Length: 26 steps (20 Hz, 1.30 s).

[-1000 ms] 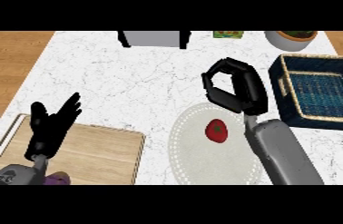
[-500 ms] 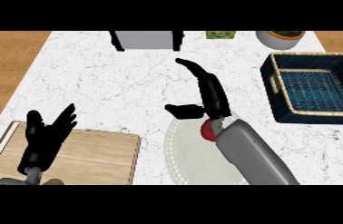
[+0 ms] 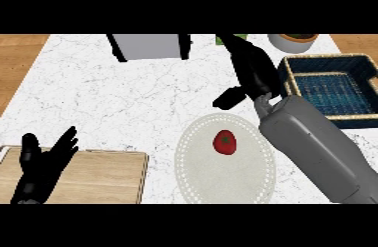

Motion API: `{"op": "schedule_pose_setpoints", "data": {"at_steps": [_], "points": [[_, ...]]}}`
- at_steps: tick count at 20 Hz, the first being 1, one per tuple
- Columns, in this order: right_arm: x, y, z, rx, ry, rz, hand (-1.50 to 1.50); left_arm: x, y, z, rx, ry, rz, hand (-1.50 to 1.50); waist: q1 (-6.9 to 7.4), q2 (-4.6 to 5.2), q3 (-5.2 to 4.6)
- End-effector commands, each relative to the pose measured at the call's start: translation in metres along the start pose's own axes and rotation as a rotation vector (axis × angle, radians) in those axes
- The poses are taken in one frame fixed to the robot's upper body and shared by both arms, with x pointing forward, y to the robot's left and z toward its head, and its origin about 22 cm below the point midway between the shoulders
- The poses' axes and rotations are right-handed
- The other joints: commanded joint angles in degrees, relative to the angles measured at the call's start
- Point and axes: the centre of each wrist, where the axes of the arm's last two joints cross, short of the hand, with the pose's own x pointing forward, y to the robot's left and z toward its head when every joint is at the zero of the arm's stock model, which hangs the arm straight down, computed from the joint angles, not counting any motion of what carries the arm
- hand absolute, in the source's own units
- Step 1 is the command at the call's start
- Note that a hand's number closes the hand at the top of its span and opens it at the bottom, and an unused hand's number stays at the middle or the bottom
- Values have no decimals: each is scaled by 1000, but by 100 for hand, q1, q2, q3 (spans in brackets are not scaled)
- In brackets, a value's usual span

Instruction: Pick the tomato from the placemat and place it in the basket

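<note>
A red tomato (image 3: 225, 142) lies near the middle of a round white placemat (image 3: 199, 183) in the lower centre of the head view. My right hand (image 3: 251, 71) is open beyond the placemat's far edge, fingers stretched away from me and thumb out to the left; it is well past the tomato and touches nothing. Its grey forearm passes to the right of the placemat. The basket (image 3: 291, 82), wicker with a dark blue lining, stands at the right, just right of that hand. My left hand (image 3: 44, 163) rests open at the lower left, fingers up.
A wooden cutting board (image 3: 96, 178) lies at the lower left under my left hand. A grey box-shaped appliance (image 3: 150, 46) stands at the counter's far edge, with a bowl (image 3: 294, 42) at the far right and a green item (image 3: 221, 39) beside it.
My right hand has uncurled and stretched forward, moving away from me and past the placemat, so the whole tomato now shows. The view has shifted slightly right. The left hand stays resting.
</note>
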Motion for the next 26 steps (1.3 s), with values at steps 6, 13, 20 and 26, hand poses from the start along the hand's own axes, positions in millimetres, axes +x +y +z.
{"op": "schedule_pose_setpoints", "data": {"at_steps": [6,13,20,26], "points": [[47,-73,16,337,130,252,-150,-24,-7,8,18,55,55,0,-140,86,-142],[54,-118,38,424,204,321,-150,-36,-7,11,29,54,56,0,-63,168,-131],[64,-120,64,426,186,262,-150,-48,-24,14,12,22,33,0,9,194,-133],[25,-92,69,423,201,186,-150,-47,-28,12,-4,24,36,0,118,260,-118]]}}
